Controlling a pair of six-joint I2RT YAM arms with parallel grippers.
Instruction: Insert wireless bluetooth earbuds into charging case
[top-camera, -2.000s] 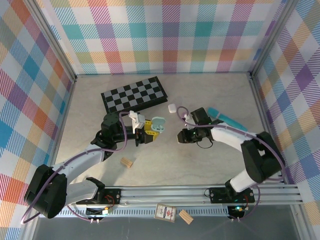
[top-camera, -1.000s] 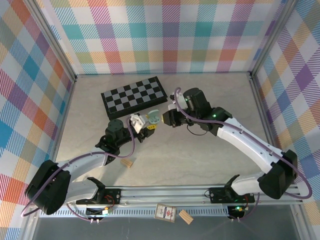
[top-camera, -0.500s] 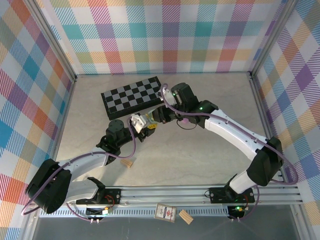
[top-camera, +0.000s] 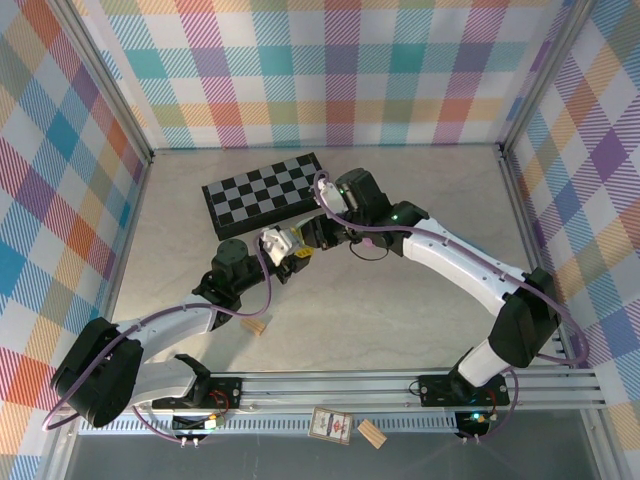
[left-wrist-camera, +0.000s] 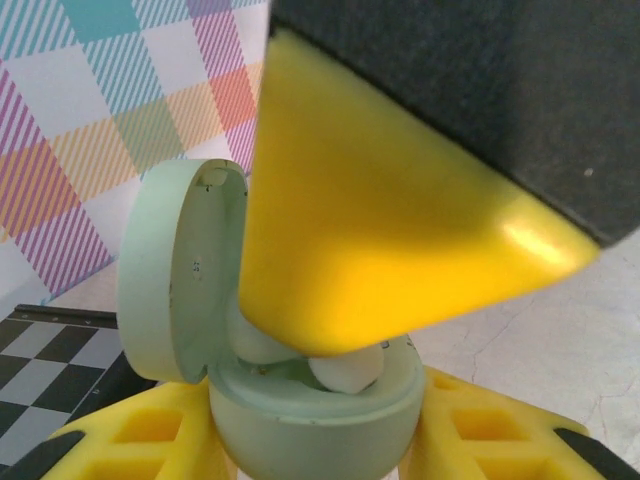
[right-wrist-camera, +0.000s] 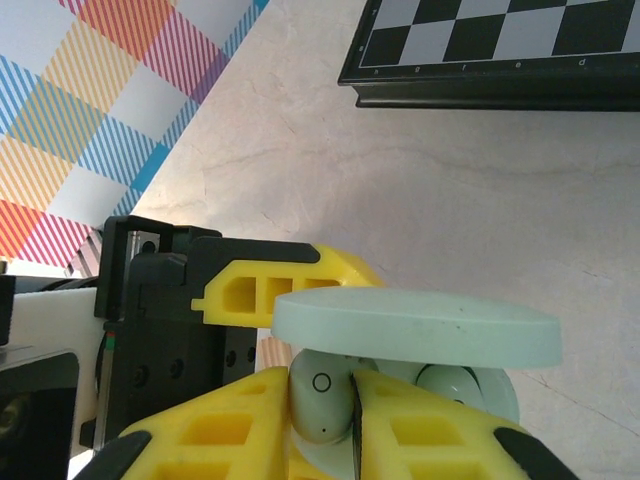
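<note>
From overhead I get bright, even light: the pale surface (top-camera: 400, 330) carries only soft, short shadows under the arms. My left wrist feed is blurred up close, where a looming yellow finger (left-wrist-camera: 380, 230) sits out of focus with a glare patch. The right wrist feed is evenly lit, and the chessboard (right-wrist-camera: 500, 40) is crisp.

earbud (right-wrist-camera: 318, 405) half-hidden between right claw (right-wrist-camera: 328, 385) fingers (right-wrist-camera: 230, 425)
</note>
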